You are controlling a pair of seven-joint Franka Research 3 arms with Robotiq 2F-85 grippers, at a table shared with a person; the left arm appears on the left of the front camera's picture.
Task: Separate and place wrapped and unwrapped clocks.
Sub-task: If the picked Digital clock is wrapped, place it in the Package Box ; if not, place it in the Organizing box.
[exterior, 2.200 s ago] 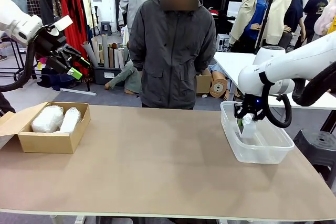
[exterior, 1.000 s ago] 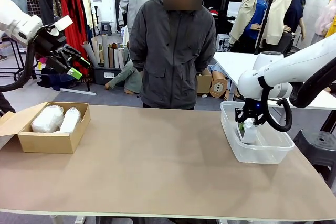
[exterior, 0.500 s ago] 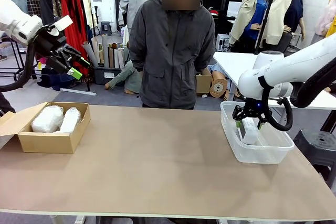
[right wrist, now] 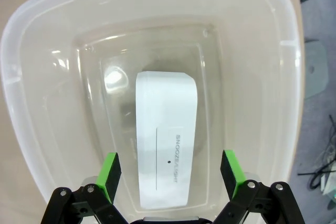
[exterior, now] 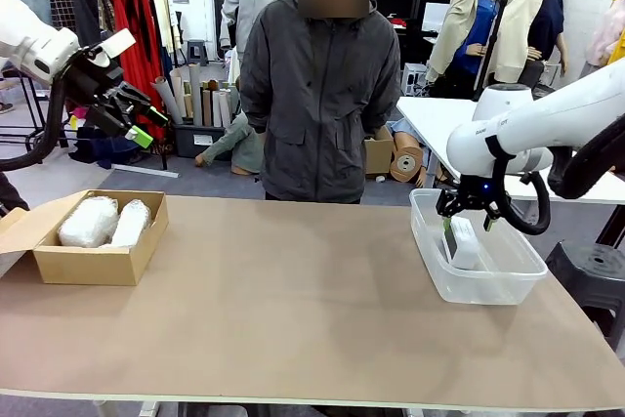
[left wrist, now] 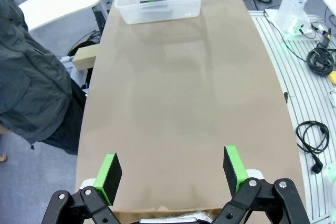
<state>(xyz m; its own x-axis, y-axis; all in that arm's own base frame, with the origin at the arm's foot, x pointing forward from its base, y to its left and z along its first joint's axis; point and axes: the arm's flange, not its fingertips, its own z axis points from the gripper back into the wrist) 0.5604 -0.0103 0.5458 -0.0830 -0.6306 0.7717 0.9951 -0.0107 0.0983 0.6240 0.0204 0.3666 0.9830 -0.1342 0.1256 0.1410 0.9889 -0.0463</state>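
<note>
**Sorting table, left to right: carton, open tabletop, tub**

At your far left, the left gripper (exterior: pixel 125 109) hangs high above the table's end, black fingers with green pads spread wide, nothing between them. Its wrist view looks down the length of the matte brown table (left wrist: pixel 184 103).

Below it you have the brown cardboard box (exterior: pixel 93 263), a shallow open carton with one flap folded outward. Inside lie the two wrapped clocks (exterior: pixel 104 222), oblong bundles in crinkly translucent white plastic, side by side and touching.

The middle of the table is plain, smooth brown board. A person in a dark grey jacket (exterior: pixel 320 85) stands at the far edge, arms behind the back.

At your right sits the clear plastic tub (exterior: pixel 430 256), rounded-rectangular, glossy, with a stepped rim. The unwrapped clock (right wrist: pixel 164 137) lies flat on its floor: a smooth white rounded-rectangular body with a thin line, a small dot and "SNOOZE/LIGHT" print on the upward face.

The right gripper (right wrist: pixel 170 169) is poised directly over the tub, fingers parted to full spread on either side of the clock, pads (right wrist: pixel 110 170) clear of it, gripping nothing.
</note>
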